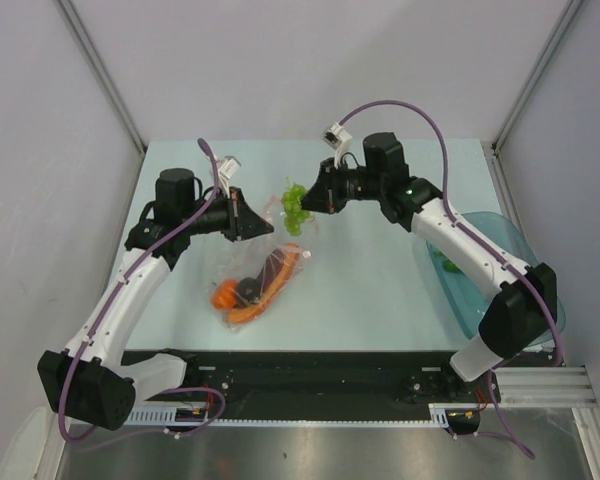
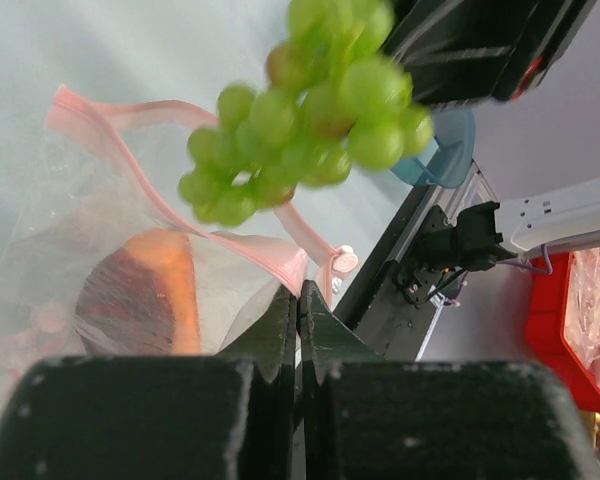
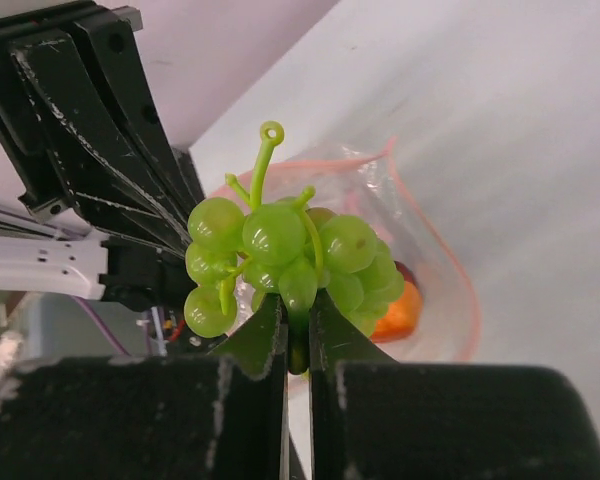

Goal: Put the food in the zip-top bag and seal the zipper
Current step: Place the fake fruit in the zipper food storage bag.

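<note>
1. Pinched in the tightly closed right fingers [image 3: 298, 318]: a green grape bunch [image 1: 295, 205], gripped by its underside and held in the air above the desk [image 1: 380, 290], stem loop pointing up in the right wrist view.
2. Close to the open mouth of the bag [image 1: 242, 262], just to its right, toward the far middle of the desk; not inside it.
3. Pressed flat together on the bag's far edge: the left fingers [image 2: 298, 300], with clear film and the end of the pink zipper [image 2: 170, 200] caught at their tips, and that end held up.
4. Not sealed: pink strip spread in a loop around the gaping mouth, with a small slider tab [image 2: 342, 262] just beside the left fingertips.
5. Inside the bag, resting on the desk left of centre: a long dark purple-red thing like an eggplant, a carrot [image 1: 252, 310], an orange-red round fruit [image 1: 225, 294] and a dark ball [image 1: 247, 287].
6. At the right edge of the desk, well apart from the bag: a teal bowl [image 1: 510, 238] partly under the right arm, holding a small green thing [image 1: 448, 265] too small to identify.
</note>
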Robot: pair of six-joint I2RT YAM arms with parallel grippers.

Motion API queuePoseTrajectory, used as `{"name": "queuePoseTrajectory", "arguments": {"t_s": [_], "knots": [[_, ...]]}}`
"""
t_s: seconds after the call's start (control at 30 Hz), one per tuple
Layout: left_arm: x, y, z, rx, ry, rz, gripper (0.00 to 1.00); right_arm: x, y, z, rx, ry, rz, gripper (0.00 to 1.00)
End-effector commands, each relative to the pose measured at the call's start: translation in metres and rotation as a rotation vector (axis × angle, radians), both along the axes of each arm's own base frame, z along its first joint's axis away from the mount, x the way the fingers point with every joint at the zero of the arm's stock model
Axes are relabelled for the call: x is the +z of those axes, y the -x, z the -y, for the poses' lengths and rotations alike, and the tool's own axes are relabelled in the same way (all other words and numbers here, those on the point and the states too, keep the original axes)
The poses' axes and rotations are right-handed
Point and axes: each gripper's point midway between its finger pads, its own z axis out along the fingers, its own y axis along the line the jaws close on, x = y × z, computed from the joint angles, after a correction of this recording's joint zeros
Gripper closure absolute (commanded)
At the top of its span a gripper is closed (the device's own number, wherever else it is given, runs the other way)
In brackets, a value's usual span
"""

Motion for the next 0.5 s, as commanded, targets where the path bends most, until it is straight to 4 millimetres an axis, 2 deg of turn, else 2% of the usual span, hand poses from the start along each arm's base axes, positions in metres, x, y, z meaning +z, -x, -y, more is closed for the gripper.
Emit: {"name": "queuePoseTrajectory", "arguments": {"t_s": [0.0, 0.03, 0.13, 0.17, 0.2, 0.3, 0.33, 0.43, 0.47], "knots": [[0.023, 0.001, 0.000, -0.009, 0.043, 0.071, 1.00, -0.008, 0.014, -0.032, 0.058, -0.075, -0.083, 1.00], [0.023, 0.000, -0.001, -0.006, 0.044, 0.074, 1.00, -0.015, 0.025, -0.041, 0.092, -0.062, -0.093, 1.00], [0.025, 0.001, -0.001, -0.002, 0.054, 0.079, 1.00, -0.040, 0.039, -0.052, 0.148, -0.013, -0.119, 1.00], [0.025, 0.002, -0.002, -0.002, 0.054, 0.078, 1.00, -0.054, 0.047, -0.058, 0.175, 0.014, -0.146, 1.00], [0.025, 0.002, -0.002, -0.002, 0.055, 0.080, 1.00, -0.059, 0.050, -0.060, 0.191, 0.020, -0.152, 0.97], [0.026, 0.003, -0.002, -0.003, 0.053, 0.085, 1.00, -0.061, 0.056, -0.062, 0.231, 0.019, -0.160, 0.57], [0.025, 0.003, -0.003, -0.001, 0.050, 0.083, 1.00, -0.060, 0.057, -0.060, 0.239, 0.017, -0.149, 0.37], [0.025, 0.005, -0.004, -0.001, 0.044, 0.089, 1.00, -0.052, 0.045, -0.043, 0.200, 0.021, -0.132, 0.20], [0.025, 0.005, -0.004, -0.001, 0.044, 0.090, 1.00, -0.053, 0.042, -0.035, 0.193, 0.033, -0.124, 0.16]]}}
